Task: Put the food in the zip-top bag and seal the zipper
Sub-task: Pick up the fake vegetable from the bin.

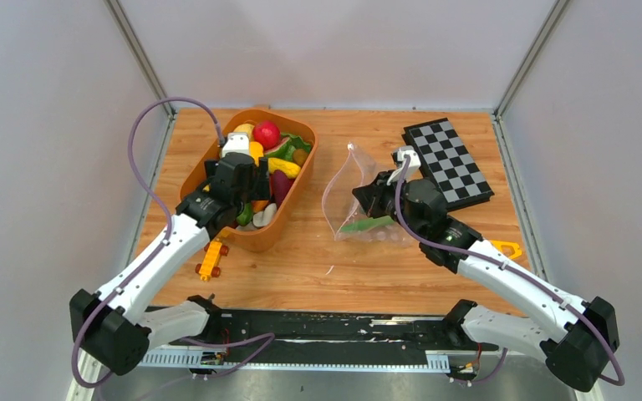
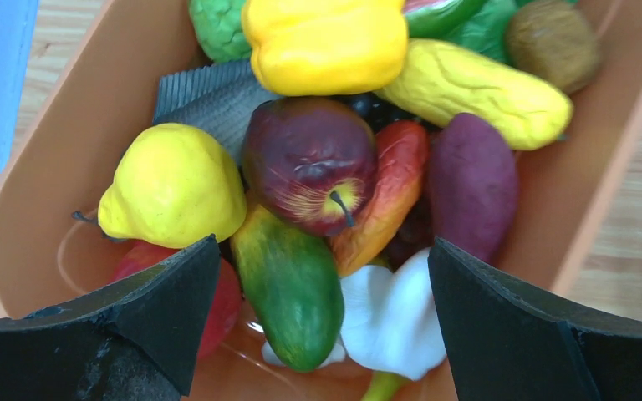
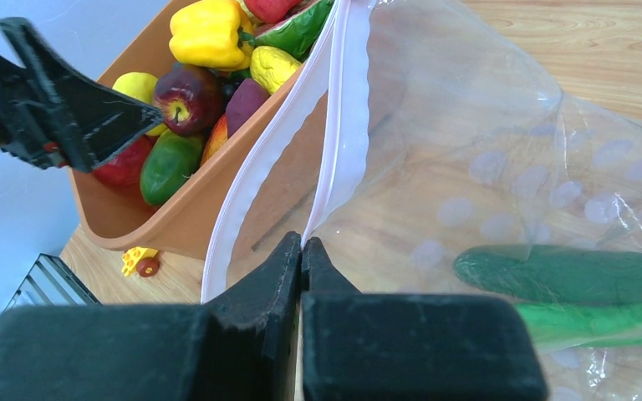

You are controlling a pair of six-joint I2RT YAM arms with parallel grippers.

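The left arm reaches forward from its base and bends at the wrist, so that the left gripper [image 2: 322,251] points down into the tub [image 1: 310,155]. Its jaws stand wide apart and hold nothing, poised over the heap of food. A dark red apple [image 2: 309,163] and a green piece [image 2: 288,284] lie right under the gap and look like the likely pick. A toy car [image 1: 211,259] sits on the table near the tub's near end and is no part of the job. Just right of the tub is the bag [image 1: 355,192], its mouth turned toward the tub, probably so that each piece has only a short way to travel. One cucumber [image 3: 560,271] already lies inside, while most of the food is in the tub. The right arm stretches in from the right, its gripper high above the table. The right gripper [image 3: 303,251] is clamped tight on the zipper [image 3: 338,125] at one lip, lifting it so the mouth gapes; that seems to be why it is held there. A checkerboard [image 1: 450,163] lies behind it.
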